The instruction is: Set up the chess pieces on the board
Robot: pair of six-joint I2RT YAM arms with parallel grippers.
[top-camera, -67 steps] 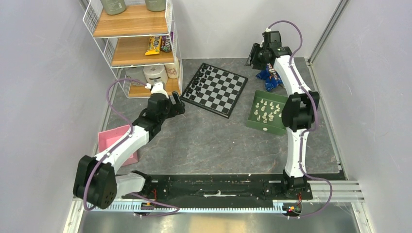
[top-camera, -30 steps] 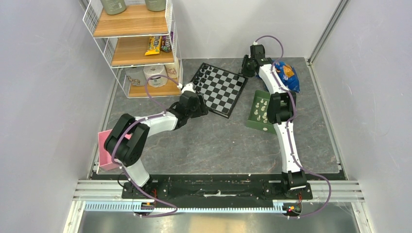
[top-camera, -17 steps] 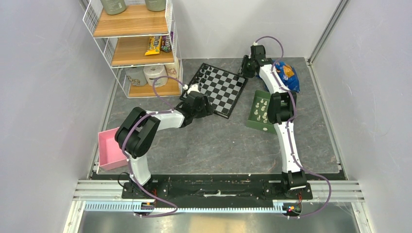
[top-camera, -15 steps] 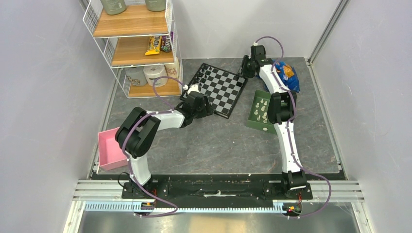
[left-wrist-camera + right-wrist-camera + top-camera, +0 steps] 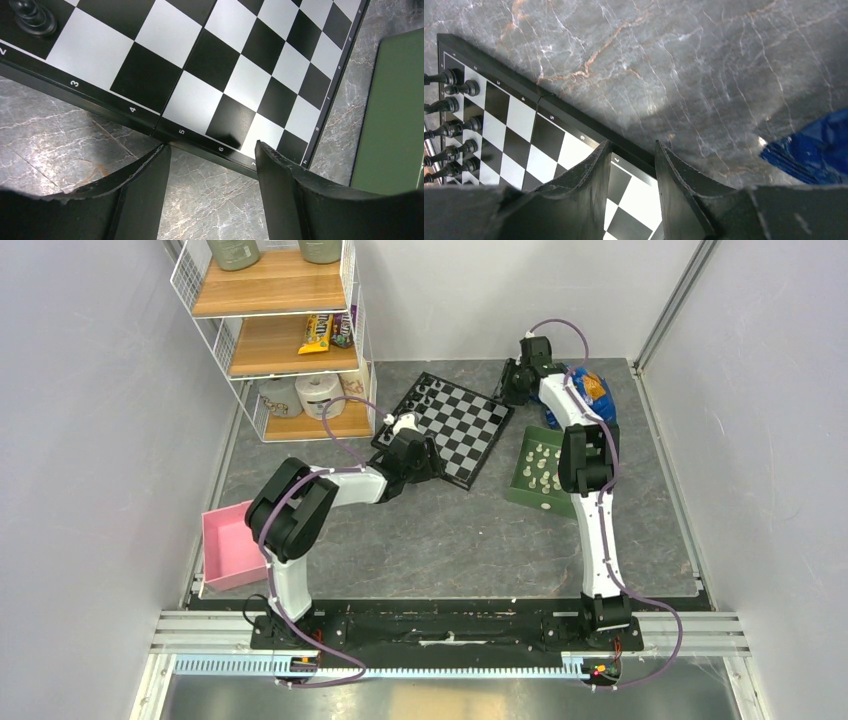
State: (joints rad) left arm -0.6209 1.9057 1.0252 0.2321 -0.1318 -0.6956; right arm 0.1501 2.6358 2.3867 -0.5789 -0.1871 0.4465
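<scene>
Board (image 5: 220, 65) just beyond left gripper (image 5: 212, 152)

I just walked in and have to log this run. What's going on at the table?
Two robot arms are at the board. The left gripper is open at its near edge and the right gripper is open at its far edge; neither holds anything. One side of the board already has black pieces standing on it. The white pieces sit in the green tray beside the board, none placed yet.
</scene>
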